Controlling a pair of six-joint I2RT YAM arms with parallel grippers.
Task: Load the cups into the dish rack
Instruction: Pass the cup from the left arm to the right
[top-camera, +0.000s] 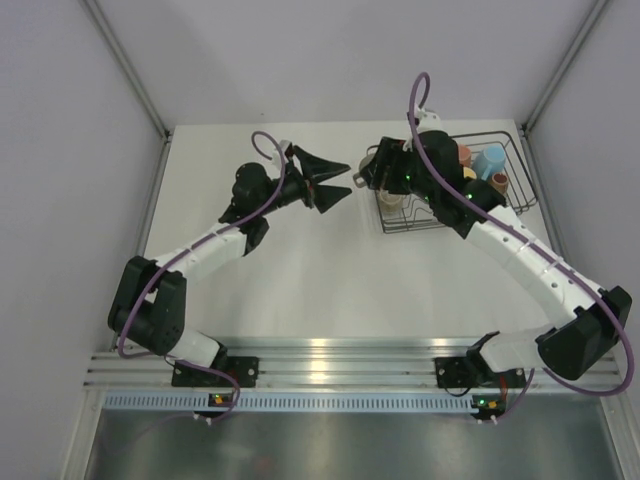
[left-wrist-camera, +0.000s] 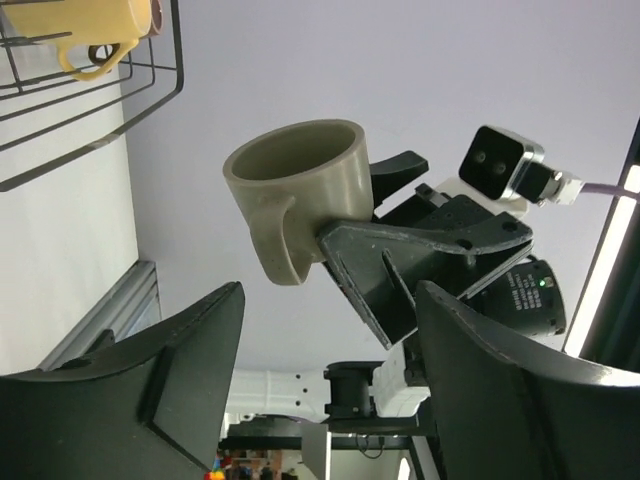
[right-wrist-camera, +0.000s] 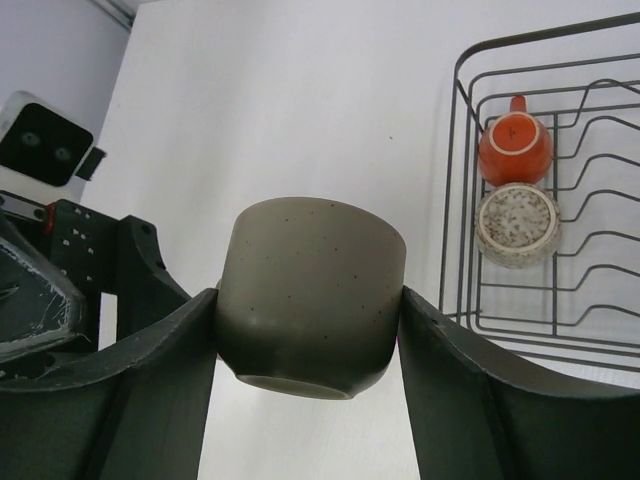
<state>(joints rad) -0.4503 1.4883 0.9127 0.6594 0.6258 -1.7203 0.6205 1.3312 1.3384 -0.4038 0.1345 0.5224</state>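
Right tool (right-wrist-camera: 310, 340): clamped on grey mug (right-wrist-camera: 310, 290), sides pinched
Left tool (top-camera: 343, 180): wide, empty, facing mug
Rack (top-camera: 518, 195): just beside mug

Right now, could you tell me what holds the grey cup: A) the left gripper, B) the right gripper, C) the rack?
B: the grey cup sits clamped between the fingers of the right gripper, while the left gripper stands open and empty.

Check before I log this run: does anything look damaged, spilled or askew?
Nothing stands out. The grey-olive cup sits whole in the jaws of the right gripper, and cups in the dish rack look intact.
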